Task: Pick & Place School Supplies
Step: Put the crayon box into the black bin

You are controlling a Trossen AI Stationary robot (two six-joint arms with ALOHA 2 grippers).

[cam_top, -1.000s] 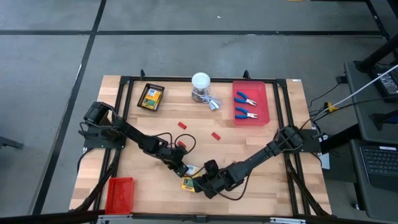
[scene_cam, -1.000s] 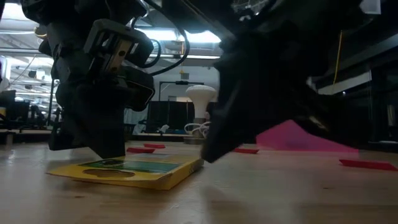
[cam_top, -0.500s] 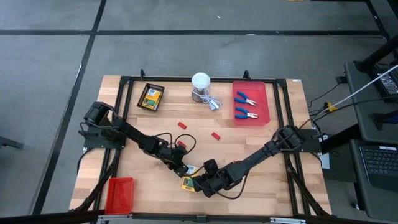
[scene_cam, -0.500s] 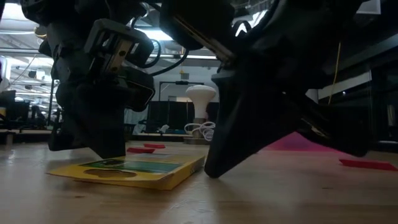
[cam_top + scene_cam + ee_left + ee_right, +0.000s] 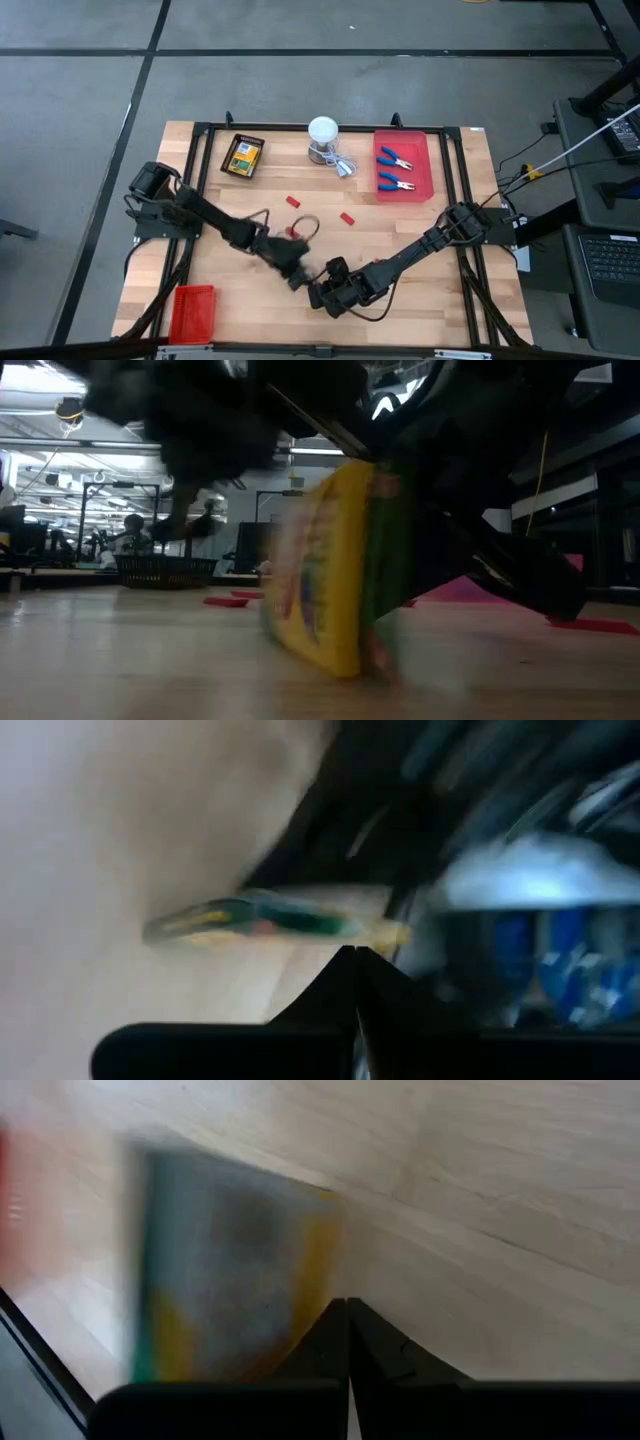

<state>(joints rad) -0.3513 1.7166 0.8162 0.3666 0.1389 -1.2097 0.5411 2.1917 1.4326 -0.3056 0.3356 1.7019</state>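
One yellow-green crayon box (image 5: 330, 575) stands tipped up on its long edge near the table's near edge, between my two grippers; in the left wrist view the box (image 5: 270, 920) shows edge-on. My left gripper (image 5: 296, 273) is shut beside it. My right gripper (image 5: 320, 295) is shut at its other side. Another crayon box (image 5: 242, 156) lies on a black tray. Two blue-handled pliers (image 5: 398, 160) lie in the red tray (image 5: 432, 170). Several red blocks (image 5: 293, 201) rest on the wood. My left gripper has its shut fingertips (image 5: 355, 960) right at the box's thin edge (image 5: 375, 933); whether they touch it I cannot tell. My right gripper's shut fingertips (image 5: 347, 1315) meet the box at its lower yellow corner (image 5: 318, 1295), coming low from the table's right. The box stands tilted on its lower edge (image 5: 335, 660).
A white round-topped container (image 5: 322, 135) stands at the far middle with a cable beside it. A second red tray (image 5: 192, 310) lies at the near left corner. A black frame borders the table. Bare wood lies between the red blocks and the arms.
The crayon box lay flat under my left gripper and has now tipped up onto its edge. My left gripper has lifted off it and swung a little toward the right. My right gripper has stayed low beside the box on the right.
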